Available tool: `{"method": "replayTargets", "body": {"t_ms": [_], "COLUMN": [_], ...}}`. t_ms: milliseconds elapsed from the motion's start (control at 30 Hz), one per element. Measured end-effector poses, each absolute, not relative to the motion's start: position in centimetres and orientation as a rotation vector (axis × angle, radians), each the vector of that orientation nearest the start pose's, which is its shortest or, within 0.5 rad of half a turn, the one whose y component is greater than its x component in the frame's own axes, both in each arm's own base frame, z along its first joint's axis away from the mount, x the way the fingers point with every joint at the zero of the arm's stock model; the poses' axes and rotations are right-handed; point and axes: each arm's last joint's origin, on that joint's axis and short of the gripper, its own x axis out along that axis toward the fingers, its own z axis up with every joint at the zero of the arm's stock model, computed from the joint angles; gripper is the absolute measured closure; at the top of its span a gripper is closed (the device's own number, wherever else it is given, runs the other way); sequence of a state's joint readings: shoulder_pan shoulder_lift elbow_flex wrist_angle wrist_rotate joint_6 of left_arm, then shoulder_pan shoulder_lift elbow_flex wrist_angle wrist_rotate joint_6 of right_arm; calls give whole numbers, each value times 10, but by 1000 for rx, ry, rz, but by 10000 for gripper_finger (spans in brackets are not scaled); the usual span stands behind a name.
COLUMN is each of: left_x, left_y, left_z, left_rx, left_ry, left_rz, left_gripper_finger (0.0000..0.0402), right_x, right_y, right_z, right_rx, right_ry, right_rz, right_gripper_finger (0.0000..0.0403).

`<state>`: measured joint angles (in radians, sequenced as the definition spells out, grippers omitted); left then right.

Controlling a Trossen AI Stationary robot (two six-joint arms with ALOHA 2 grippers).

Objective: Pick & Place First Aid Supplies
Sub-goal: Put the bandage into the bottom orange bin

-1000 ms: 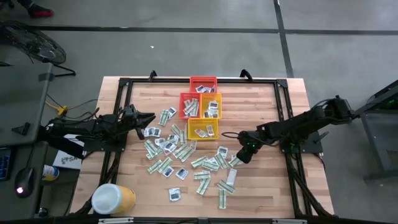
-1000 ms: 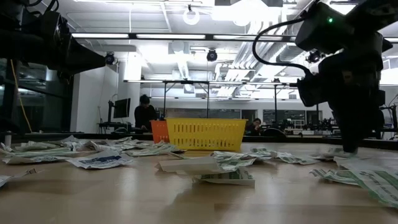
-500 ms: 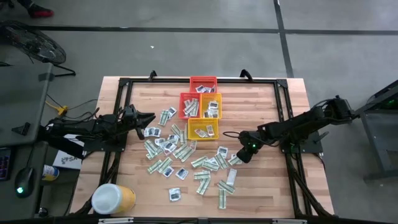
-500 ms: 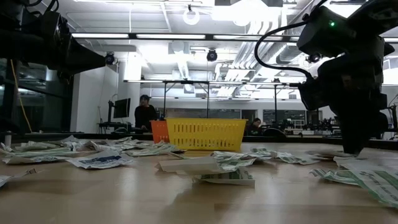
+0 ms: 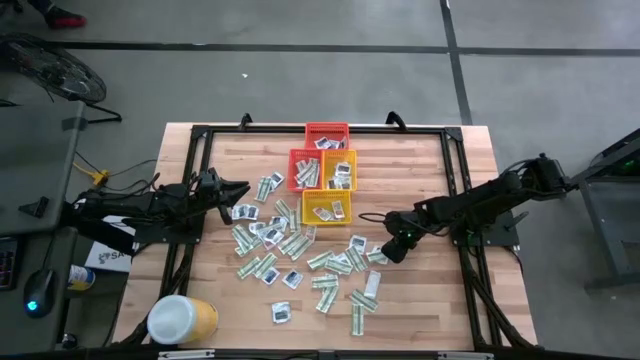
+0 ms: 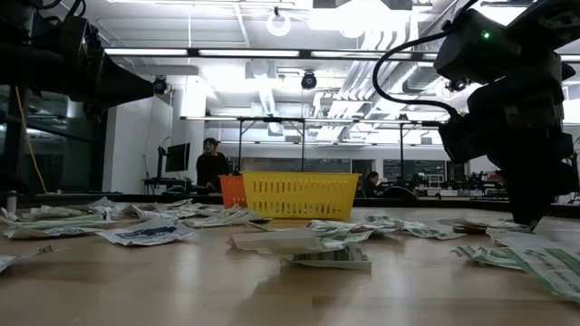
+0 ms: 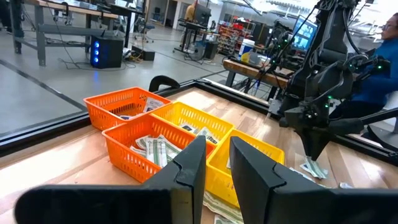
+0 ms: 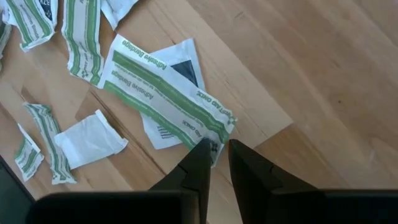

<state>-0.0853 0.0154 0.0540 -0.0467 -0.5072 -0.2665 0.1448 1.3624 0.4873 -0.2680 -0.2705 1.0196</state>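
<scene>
The right tool [image 8: 214,163] hangs low over the table [image 8: 323,74], its fingers a narrow slit apart and holding nothing, tips at the end of a green-and-white strip packet [image 8: 168,90] lying over a white square packet [image 8: 180,68], probably lined up to pinch that end. The left tool [image 5: 240,190], slightly apart and empty, waits near the baskets [image 5: 325,175].

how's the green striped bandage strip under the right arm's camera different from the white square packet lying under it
The adhesive bandage strip is long and narrow; the square packet is short and broad. The strip carries green bands and green lettering; the packet is white with a dark blue mark. The strip lies on top, crossing the packet, which is partly hidden. Both are flat paper packets lying on the wooden table.
</scene>
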Motion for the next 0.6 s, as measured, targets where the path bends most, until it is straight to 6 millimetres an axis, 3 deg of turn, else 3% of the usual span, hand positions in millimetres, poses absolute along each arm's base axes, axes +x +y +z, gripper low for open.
{"method": "replayTargets", "body": {"t_ms": [200,600], "left_x": [92,92], "left_y": [6,6], "left_z": [176,176], "left_rx": [-260,-260], "left_ry": [-48,-48], "left_rz": [421,421], "left_gripper_finger": [328,328], "right_x": [205,206], "right_y": [37,33], "right_z": [125,125], "right_rx": [948,924], "right_ry": [1225,1211], "right_rz": [-260,-263], "right_gripper_finger": [338,272]}}
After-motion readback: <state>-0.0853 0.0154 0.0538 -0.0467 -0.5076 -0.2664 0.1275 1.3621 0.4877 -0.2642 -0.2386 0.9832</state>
